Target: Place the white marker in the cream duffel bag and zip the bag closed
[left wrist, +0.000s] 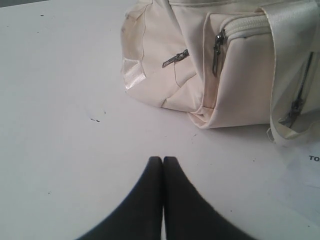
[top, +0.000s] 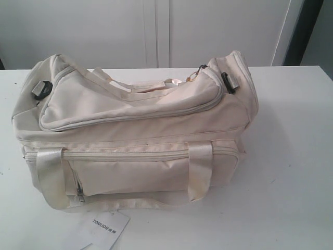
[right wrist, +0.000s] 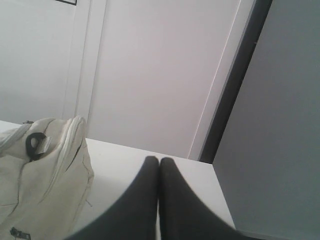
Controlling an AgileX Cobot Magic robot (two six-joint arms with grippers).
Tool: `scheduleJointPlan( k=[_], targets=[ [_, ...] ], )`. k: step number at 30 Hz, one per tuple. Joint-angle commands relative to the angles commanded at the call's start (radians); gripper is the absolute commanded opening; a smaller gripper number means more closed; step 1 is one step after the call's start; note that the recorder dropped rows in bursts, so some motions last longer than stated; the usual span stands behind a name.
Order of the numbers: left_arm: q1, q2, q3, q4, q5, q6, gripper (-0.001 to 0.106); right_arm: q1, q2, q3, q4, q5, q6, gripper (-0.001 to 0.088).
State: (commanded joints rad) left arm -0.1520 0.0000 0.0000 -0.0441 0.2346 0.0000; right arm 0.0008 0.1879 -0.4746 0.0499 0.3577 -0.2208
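Observation:
The cream duffel bag (top: pixel 140 135) lies across the white table, its curved top flap (top: pixel 130 101) lying down over the top. Its front pocket end shows in the left wrist view as cream duffel bag (left wrist: pixel 225 65), and one end with a black ring shows in the right wrist view as cream duffel bag (right wrist: pixel 40 175). The white marker is out of view. My left gripper (left wrist: pixel 163 160) hangs shut over bare table, a short way from the bag's corner. My right gripper (right wrist: pixel 159 160) is shut too, held up high back from the bag, holding nothing. Neither arm appears in the exterior view.
A white "TONLION" paper card (top: pixel 104 229) lies at the table's front edge below the bag. The table's far edge (right wrist: pixel 200 161) meets a white wall and a dark door frame (right wrist: pixel 235 85). Bare tabletop (top: pixel 291 156) stretches right of the bag.

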Motion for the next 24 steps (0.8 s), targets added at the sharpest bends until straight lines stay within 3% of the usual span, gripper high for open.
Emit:
scheduleJointPlan(
  k=[24],
  targets=[
    [0.000, 0.000, 0.000, 0.000, -0.003, 0.029, 0.000, 0.000, 0.000, 0.000, 0.000, 0.000, 0.000, 0.0000]
  ],
)
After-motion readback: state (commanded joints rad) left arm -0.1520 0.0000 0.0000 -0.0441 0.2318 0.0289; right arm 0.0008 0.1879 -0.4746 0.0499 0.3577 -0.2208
